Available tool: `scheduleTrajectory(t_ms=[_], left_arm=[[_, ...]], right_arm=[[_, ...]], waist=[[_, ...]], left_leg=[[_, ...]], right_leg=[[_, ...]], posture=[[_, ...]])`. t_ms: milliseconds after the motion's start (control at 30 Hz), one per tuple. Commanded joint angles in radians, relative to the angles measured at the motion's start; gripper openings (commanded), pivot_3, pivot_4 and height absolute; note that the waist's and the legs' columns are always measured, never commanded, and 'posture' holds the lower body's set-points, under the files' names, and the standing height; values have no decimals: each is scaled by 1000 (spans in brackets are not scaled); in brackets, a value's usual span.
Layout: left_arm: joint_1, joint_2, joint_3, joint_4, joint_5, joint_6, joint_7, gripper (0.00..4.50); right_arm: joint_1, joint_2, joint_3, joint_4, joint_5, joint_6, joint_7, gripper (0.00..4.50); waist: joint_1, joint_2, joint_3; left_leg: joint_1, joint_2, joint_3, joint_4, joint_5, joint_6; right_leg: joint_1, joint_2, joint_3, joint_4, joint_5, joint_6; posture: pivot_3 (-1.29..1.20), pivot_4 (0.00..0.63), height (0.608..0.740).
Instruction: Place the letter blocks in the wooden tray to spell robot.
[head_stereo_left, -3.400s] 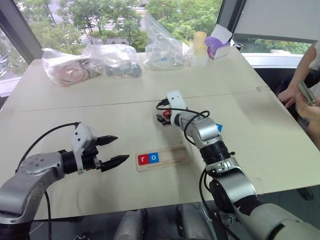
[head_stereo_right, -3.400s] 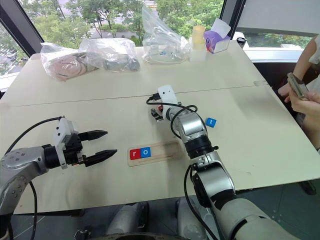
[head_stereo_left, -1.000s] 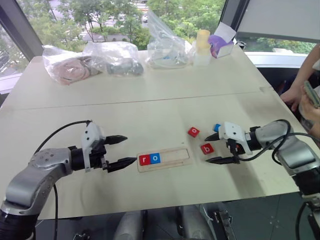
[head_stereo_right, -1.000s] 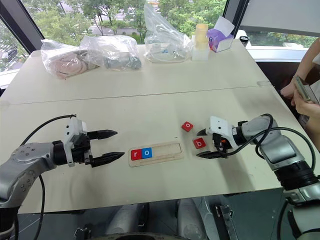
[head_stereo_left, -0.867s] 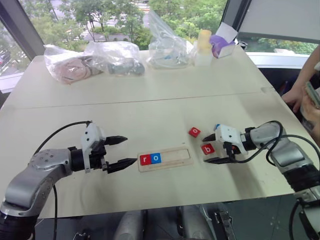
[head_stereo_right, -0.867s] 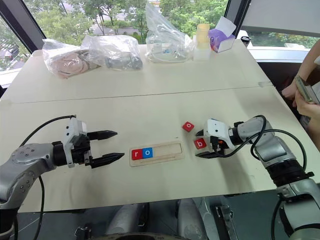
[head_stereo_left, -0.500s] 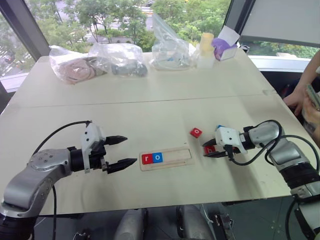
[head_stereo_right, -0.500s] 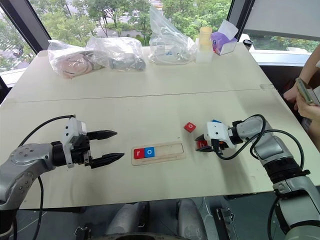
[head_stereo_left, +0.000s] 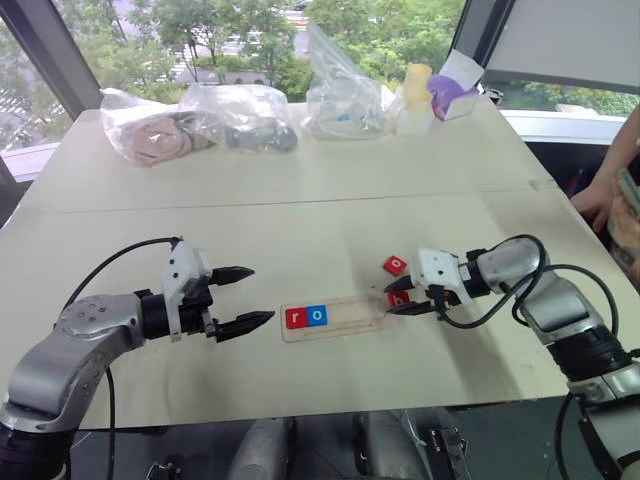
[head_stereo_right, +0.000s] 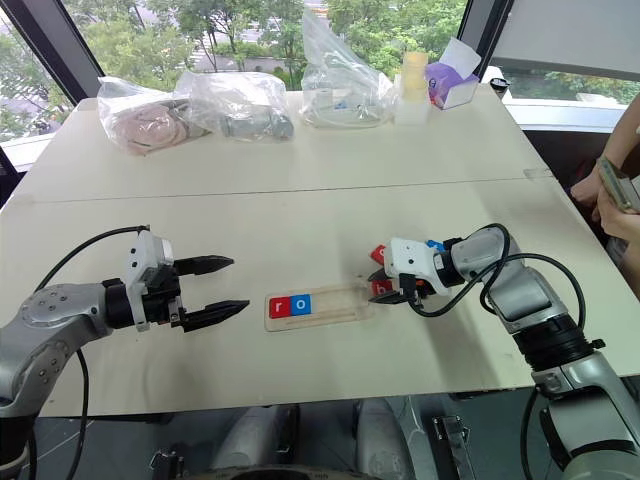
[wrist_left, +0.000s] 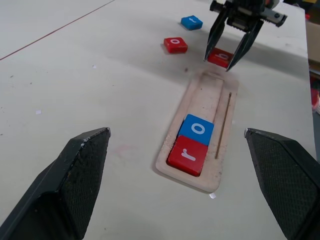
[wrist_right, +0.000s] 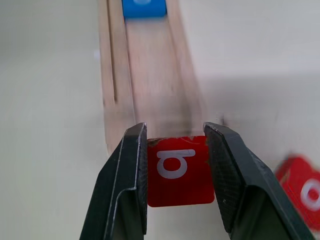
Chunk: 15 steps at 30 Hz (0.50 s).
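A: Item one, the wooden tray (head_stereo_left: 333, 316)?
B: Long pale holder lying flat on the table (head_stereo_left: 300, 210). Slot holds two tiles side by side at the end nearer the left tool: red r tile (wrist_left: 188, 154) outermost, blue o tile (wrist_left: 196, 129) touching it. The rest of the slot is bare wood.

A: Item two, the red b tile (wrist_right: 177, 170)?
B: Just off the tray's other end, pinched flat between the two black fingers (wrist_right: 125, 172) of the right tool (head_stereo_left: 405, 299). That tool is closed on it, one finger against each side edge.

A: Loose tiles?
B: Red o tile (head_stereo_left: 394, 265) on the table just beyond the tray's right end. Blue t tile (wrist_left: 191, 22) a little farther out from that same end, behind the right tool.

A: Left tool (head_stereo_left: 245, 297)?
B: Spread fully wide, holding nothing, tips aimed at the tray's r end and apart from it.

A: Remainder?
B: Clear plastic bags (head_stereo_left: 230, 115) along the table's far edge, well away from the tray. A person's hand (head_stereo_left: 600, 205) past the table's right edge.
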Motion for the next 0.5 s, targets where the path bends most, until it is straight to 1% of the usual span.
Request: scheduleTrajectory(t_ms=[33, 133, 200, 267, 300, 333, 367, 500], left_arm=[[-7, -3, 7, -17, -8, -14, 4, 4500], [-10, -5, 3, -16, -7, -15, 8, 4500], [-12, -8, 1, -16, -7, -16, 10, 4500], [-12, -9, 0, -16, -6, -16, 11, 4500], [-12, -10, -1, -16, -6, -16, 10, 4500], [-13, -11, -2, -16, -5, -17, 11, 4500], [-13, -12, -2, -16, -5, -17, 11, 4500], [-13, -15, -4, -17, -5, -19, 13, 4500]], right_arm=[[-6, 4, 6, 33, -35, -67, -2, 1130], [-7, 6, 18, 66, -58, -105, 1, 1130], [-6, 7, 20, 88, -68, -123, 0, 2214], [-8, 6, 18, 98, -71, -132, 0, 3141], [-10, 0, 14, 93, -68, -122, 5, 3686], [-11, -5, 10, 89, -61, -110, 12, 4124], [-12, -9, 4, 86, -54, -104, 18, 4407], [-13, -29, -11, 117, -62, -114, 29, 4407]], waist=[[-1, 0, 0], [-2, 0, 0], [-1, 0, 0], [-1, 0, 0], [1, 0, 0], [2, 0, 0], [3, 0, 0], [1, 0, 0]], left_leg=[[0, 0, 0, 0, 0, 0], [0, 0, 0, 0, 0, 0], [0, 0, 0, 0, 0, 0], [1, 0, 0, 1, 0, 0], [2, 0, 0, 1, 0, 0], [2, 0, -1, 1, 0, 0], [2, 0, -1, 0, 0, 0], [1, 0, -1, 0, 0, 0]], right_leg=[[0, 0, 0, 0, 0, 0], [0, 1, 0, 0, 0, 0], [0, 1, 0, 0, 0, 0], [2, 0, 0, 0, 0, 0], [2, 0, 0, 0, 0, 0], [2, 0, 0, 0, 0, 0], [2, 0, -1, 0, 0, 0], [2, 0, -1, 0, 0, 0]], posture=[[0, 150, 740], [0, 150, 740], [0, 150, 740], [0, 150, 740], [0, 150, 740], [0, 150, 740], [0, 150, 740], [0, 150, 740]])
